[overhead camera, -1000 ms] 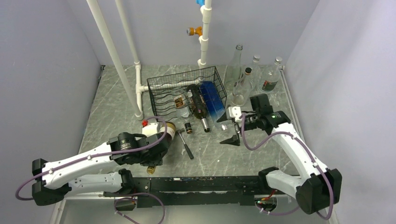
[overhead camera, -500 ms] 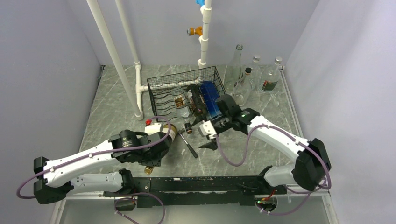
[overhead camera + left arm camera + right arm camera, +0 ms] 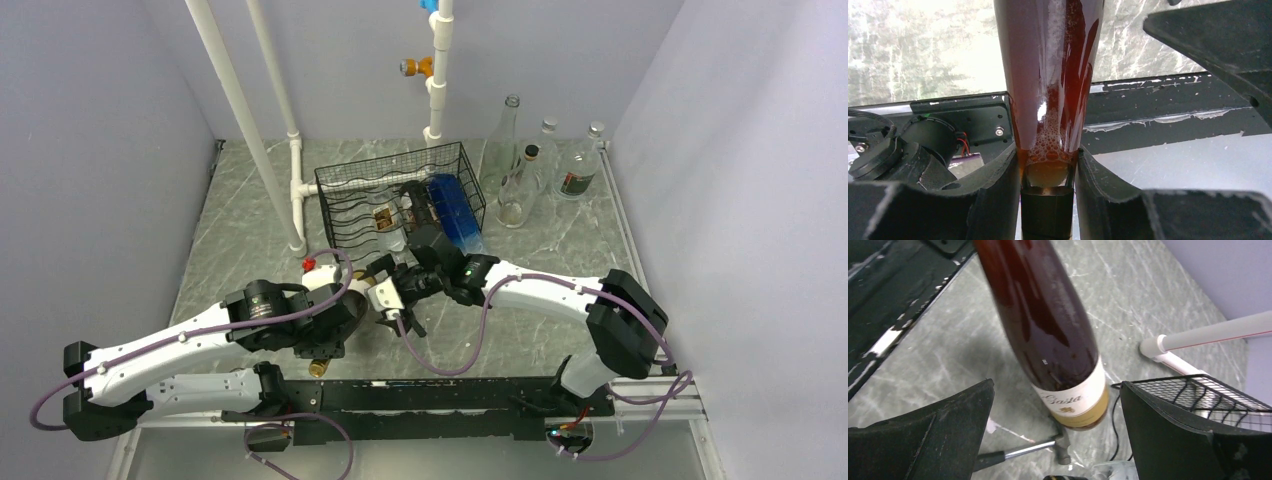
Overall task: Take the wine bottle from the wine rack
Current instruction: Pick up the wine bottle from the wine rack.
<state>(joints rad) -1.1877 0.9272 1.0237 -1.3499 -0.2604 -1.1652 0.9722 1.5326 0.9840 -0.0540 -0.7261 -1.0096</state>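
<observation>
Your right arm has swung in from the right side of the table since a second ago, and its gripper now sits by the bottle that your left arm holds; the left arm has hardly shifted

Furthest left, your left gripper is clenched on the neck of the wine bottle, one dark finger pressed on each side just above the black cap. From that grip the bottle runs away toward the far side of the table, its amber liquid foaming in the neck

Next to the right, the bottle's wide end, with a cream label and a gold band, lies straight ahead of your right gripper, between its two fingers. Those jaws stand spread wide and grasp nothing; neither finger touches the glass. A hammer lies on the marble table just below that gripper, under the bottle's base

Beyond the right gripper and a little to its right stands the black wire wine rack, apart from the held bottle. A dark bottle and a blue container rest in the rack's right half

Well right of both grippers, clear glass bottles stand upright by the back wall
</observation>
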